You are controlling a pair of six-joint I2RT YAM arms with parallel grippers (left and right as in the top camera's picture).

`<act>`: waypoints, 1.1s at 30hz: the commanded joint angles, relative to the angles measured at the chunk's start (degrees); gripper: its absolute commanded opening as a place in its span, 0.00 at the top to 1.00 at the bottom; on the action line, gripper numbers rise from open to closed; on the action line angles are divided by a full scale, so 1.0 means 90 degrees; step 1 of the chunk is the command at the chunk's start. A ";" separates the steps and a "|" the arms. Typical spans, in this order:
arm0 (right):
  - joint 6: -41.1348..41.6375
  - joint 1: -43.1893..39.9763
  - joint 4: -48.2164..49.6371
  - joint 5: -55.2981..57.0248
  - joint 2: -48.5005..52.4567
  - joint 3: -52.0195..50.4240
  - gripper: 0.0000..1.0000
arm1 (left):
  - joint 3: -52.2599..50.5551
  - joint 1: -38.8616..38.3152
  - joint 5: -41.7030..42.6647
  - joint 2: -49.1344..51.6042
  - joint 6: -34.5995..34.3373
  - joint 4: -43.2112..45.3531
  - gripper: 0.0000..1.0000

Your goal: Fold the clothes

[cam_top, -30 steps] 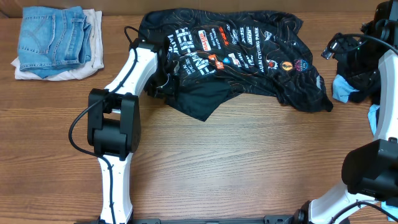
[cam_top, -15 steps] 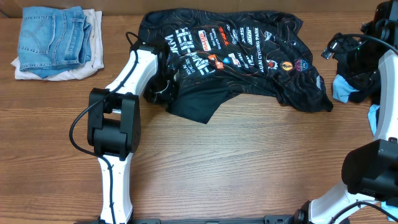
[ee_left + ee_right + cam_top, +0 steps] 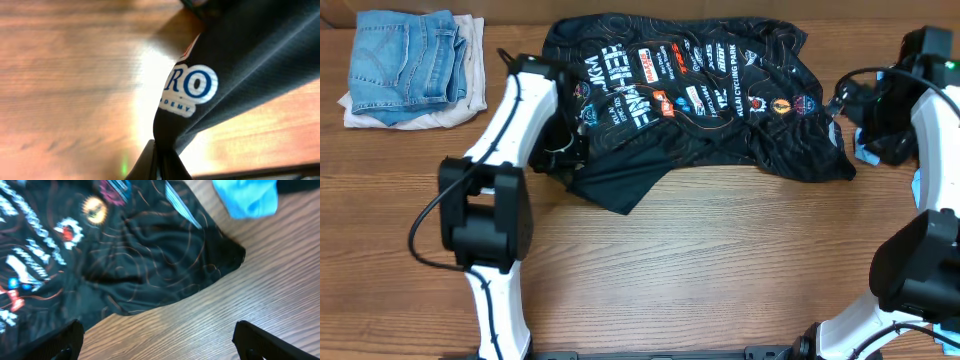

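Folding looks barely begun: the jersey [image 3: 720,120] lies rumpled by the counter's [image 3: 720,270] far edge, left tool [image 3: 159,162] pinching it, right tool [image 3: 160,342] wide.

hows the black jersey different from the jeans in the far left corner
The black jersey lies spread and rumpled mid-table; the jeans sit folded in a stack on a pale garment. The jersey is dark with printed logos; the jeans are plain light-blue denim. The left claw is shut on the jersey's edge; no claw is on the jeans. Both rest on the wooden table.
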 commanded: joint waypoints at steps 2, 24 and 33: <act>0.0342 0.0027 0.0238 0.0061 -0.0068 -0.0559 0.00 | 0.0117 0.0056 -0.0141 -0.0158 -0.0112 -0.0306 0.96; 0.1209 -0.0359 0.1974 0.0384 0.0012 -0.2278 0.06 | 0.0109 0.0056 -0.0435 -0.0372 -0.0172 -0.0947 0.96; 0.1462 -0.0386 0.2256 0.0415 0.0447 -0.2280 0.12 | 0.0109 0.0051 -0.0415 -0.0369 -0.0175 -0.0840 0.96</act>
